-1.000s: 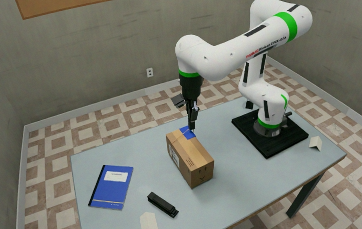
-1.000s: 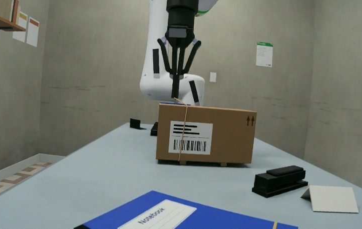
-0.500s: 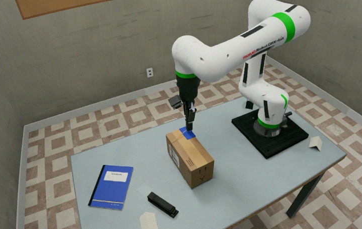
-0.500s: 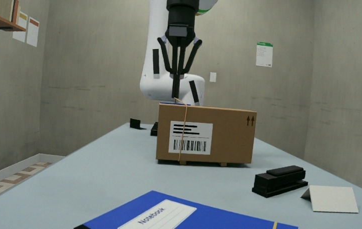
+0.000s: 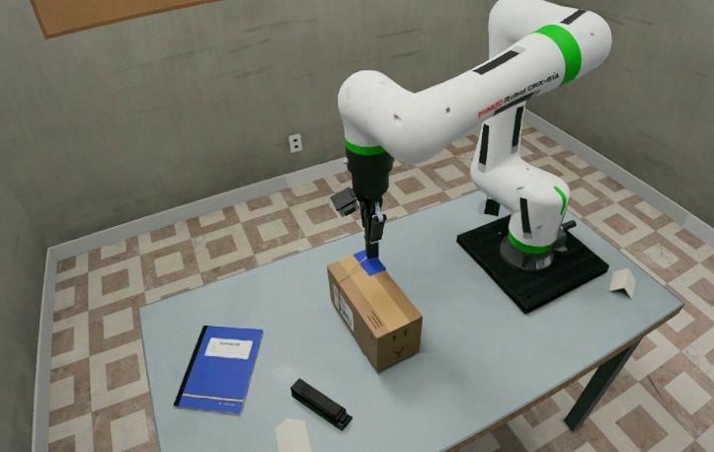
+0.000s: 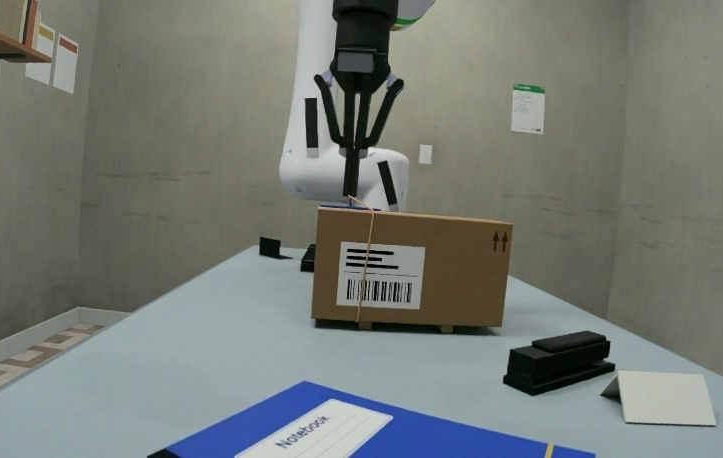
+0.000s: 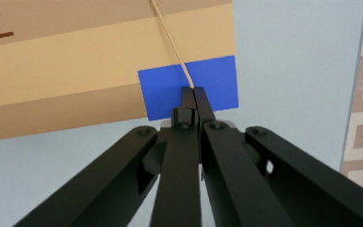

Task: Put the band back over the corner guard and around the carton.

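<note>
The brown carton [image 5: 373, 306] stands level on the table, its barcode label facing the exterior camera [image 6: 409, 267]. A blue corner guard [image 5: 369, 263] lies on its top far corner, and shows in the wrist view [image 7: 189, 87]. A thin tan band [image 6: 364, 262] runs round the carton near that end, slanting across the top [image 7: 171, 35] to my fingertips. My gripper [image 6: 350, 193] [image 7: 191, 103] points straight down over the guard, shut on the band, which is drawn up slightly above the carton's top edge.
A blue notebook [image 5: 219, 368] and a black stapler [image 5: 321, 404] lie at the table's front. Folded white cards sit at the front edge [image 5: 291, 435] and the right [image 5: 622, 281]. The arm's black base plate [image 5: 530, 263] is behind the carton to the right.
</note>
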{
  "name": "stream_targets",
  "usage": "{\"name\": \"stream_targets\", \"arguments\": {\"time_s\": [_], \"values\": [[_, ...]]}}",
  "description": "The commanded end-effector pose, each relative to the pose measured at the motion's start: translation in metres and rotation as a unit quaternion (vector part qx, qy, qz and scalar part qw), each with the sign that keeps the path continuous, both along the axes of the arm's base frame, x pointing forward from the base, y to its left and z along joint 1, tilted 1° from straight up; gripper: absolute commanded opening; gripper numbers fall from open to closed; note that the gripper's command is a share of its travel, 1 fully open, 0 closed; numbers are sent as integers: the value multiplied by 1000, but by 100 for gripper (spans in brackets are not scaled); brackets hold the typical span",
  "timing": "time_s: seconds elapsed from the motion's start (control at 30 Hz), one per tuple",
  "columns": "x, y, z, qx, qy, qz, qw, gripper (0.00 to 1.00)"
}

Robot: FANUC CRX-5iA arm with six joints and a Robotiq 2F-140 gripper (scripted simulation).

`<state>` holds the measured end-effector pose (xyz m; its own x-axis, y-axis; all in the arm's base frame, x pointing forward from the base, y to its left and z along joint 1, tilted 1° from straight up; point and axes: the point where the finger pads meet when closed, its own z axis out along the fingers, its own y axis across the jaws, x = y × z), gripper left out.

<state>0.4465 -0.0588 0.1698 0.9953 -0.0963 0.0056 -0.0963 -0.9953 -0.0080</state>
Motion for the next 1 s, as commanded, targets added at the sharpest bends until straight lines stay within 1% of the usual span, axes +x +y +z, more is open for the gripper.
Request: {"name": "stream_targets", "arguments": {"time_s": [0.0, 0.37, 0.83, 0.87, 0.97], "values": [[0, 0, -1, 0, -1, 0, 1000, 10], [0, 0, -10, 0, -1, 0, 1000, 10], [0, 0, -10, 0, -1, 0, 1000, 10], [0, 0, -10, 0, -1, 0, 1000, 18], [0, 0, -10, 0, -1, 0, 1000, 18]]}}
